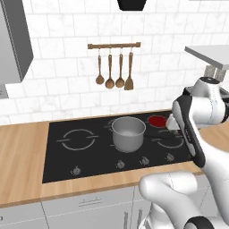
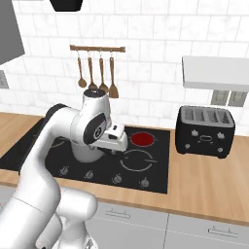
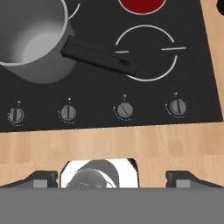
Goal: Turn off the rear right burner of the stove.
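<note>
The stove [image 1: 58,165] is a wide black glass cooktop set in a wooden counter. Its rear right burner [image 1: 156,120] [image 2: 142,139] glows as a red disc, cut by the top edge in the hand view [image 3: 142,5]. A row of small dark grey knobs runs along the front; the third from the left [image 3: 124,109] has its bar slanted, and the rightmost [image 3: 177,106] stands nearly upright. My gripper [image 3: 113,179] [image 2: 116,147] hangs open over the stove's right half, looking down on the knobs, with nothing between its fingertips [image 3: 41,178].
A steel pot [image 1: 128,133] [image 3: 30,39] stands mid-stove, its black handle [image 3: 98,59] reaching toward the larger front right burner of grey arcs [image 3: 146,52]. A black toaster [image 2: 204,130] sits on the counter to the right. Wooden utensils [image 1: 114,71] hang on the wall.
</note>
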You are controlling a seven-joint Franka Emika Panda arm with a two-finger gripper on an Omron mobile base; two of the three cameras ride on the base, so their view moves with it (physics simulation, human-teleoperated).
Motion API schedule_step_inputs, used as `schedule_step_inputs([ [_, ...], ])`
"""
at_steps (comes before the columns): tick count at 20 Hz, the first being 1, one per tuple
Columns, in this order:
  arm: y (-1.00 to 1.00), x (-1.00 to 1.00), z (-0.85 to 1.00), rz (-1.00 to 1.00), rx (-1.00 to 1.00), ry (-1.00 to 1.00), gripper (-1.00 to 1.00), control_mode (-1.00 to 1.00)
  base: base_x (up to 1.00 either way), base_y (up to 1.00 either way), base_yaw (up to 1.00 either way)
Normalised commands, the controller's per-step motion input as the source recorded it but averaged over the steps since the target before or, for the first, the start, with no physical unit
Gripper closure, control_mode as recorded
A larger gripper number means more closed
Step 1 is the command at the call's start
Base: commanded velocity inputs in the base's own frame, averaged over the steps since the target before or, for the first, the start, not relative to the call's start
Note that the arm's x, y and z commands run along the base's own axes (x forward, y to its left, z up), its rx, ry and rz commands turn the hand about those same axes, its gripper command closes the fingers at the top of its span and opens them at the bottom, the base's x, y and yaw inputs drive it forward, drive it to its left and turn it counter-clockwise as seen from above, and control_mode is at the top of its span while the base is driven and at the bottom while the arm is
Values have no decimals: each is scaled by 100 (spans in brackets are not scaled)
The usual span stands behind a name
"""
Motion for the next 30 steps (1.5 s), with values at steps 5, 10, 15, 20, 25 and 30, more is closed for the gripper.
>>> schedule_step_inputs([
  [5,-19,1,-67,5,-6,3,-100,-100,0,0,0],
  [10,0,13,-78,13,-4,9,-100,-100,0,0,0],
  [15,0,13,-50,14,0,0,-100,-100,0,0,0],
  [20,0,20,-31,12,0,0,-100,-100,0,0,0],
  [25,-6,12,-32,10,0,0,-100,-100,0,0,0],
  [30,-23,8,-26,8,1,-1,-100,-100,0,0,0],
])
